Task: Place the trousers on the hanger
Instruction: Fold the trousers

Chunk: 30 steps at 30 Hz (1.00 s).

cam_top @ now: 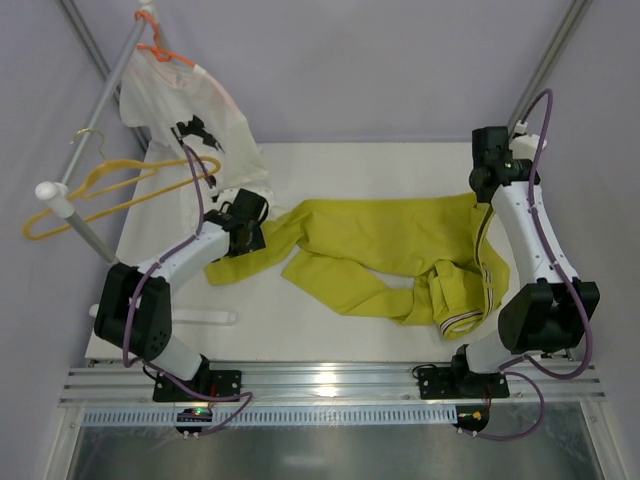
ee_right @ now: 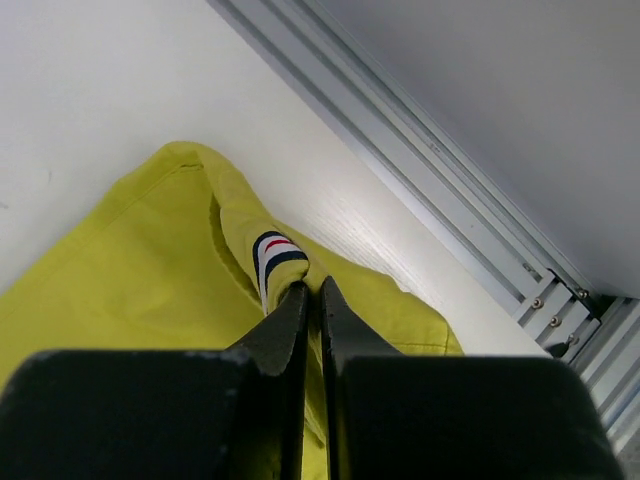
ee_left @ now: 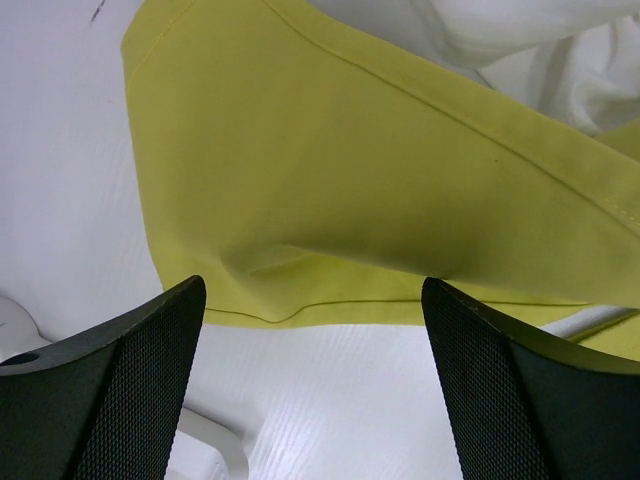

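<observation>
The yellow-green trousers (cam_top: pixel 380 250) lie spread across the middle of the white table, with the striped waistband (cam_top: pixel 462 322) at the near right. My left gripper (cam_top: pixel 243 243) hovers over the left leg end (ee_left: pixel 300 190); its jaws (ee_left: pixel 312 290) are wide open with nothing between them. My right gripper (cam_top: pixel 484 203) is shut on a fold of the trousers beside a white, dark and red striped band (ee_right: pixel 270 255), and the fingertips (ee_right: pixel 300 300) pinch the cloth. The yellow hanger (cam_top: pixel 110 185) hangs empty on the rack pole at the left.
A white T-shirt (cam_top: pixel 195 115) on an orange hanger (cam_top: pixel 160 50) hangs from the same slanted pole (cam_top: pixel 90 150), and its hem (ee_left: pixel 520 40) reaches the table by the left gripper. A white bar (cam_top: pixel 195 317) lies near the left arm. An aluminium rail (ee_right: pixel 420 160) borders the table's right edge.
</observation>
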Each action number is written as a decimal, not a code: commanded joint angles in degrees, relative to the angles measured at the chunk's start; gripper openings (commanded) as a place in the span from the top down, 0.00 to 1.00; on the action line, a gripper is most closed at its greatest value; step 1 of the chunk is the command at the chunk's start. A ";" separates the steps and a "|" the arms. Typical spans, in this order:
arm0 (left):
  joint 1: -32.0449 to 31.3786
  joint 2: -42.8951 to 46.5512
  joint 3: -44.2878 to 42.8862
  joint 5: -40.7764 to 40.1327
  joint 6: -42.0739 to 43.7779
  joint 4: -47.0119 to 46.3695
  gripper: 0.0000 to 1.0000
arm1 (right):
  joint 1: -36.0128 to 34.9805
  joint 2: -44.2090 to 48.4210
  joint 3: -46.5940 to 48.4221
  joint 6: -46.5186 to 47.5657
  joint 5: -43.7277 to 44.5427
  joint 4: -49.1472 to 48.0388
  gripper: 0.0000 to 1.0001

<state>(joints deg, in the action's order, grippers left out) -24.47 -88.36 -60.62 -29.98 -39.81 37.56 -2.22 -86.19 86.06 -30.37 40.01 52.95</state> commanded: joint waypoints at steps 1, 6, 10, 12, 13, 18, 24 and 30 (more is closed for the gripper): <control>1.97 1.08 0.42 1.76 0.08 -1.52 0.11 | 4.50 0.15 0.25 0.04 3.59 -1.70 0.96; 2.23 -1.55 -0.90 3.61 -0.88 -1.70 0.10 | 5.82 -0.64 0.69 1.19 5.77 -1.54 0.96; 2.14 0.28 0.23 5.45 -0.80 -4.84 0.09 | 8.97 -0.73 -0.27 -0.65 8.15 1.28 0.96; 2.23 3.18 1.73 5.98 0.35 -6.00 0.09 | 10.30 0.14 -0.98 -2.40 9.64 2.15 0.96; 2.23 3.71 1.47 5.72 0.78 -5.75 0.09 | 10.74 0.67 -1.59 -2.85 10.17 1.98 0.96; 2.23 3.46 -1.86 5.80 3.94 -5.22 0.09 | 10.83 4.01 -2.83 -2.15 9.74 -1.26 0.96; 2.23 -0.05 -5.03 5.37 11.41 -4.77 0.09 | 10.74 4.37 -0.28 -0.04 4.65 -2.41 0.96; 2.23 -9.28 -7.66 13.87 14.06 -7.33 0.17 | 10.83 4.81 -2.21 1.71 1.48 -4.43 0.96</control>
<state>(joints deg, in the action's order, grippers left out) -22.26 -93.67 -65.84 -21.96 -28.99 32.16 8.47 -83.59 83.26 -29.80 41.93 52.07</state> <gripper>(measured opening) 0.862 0.060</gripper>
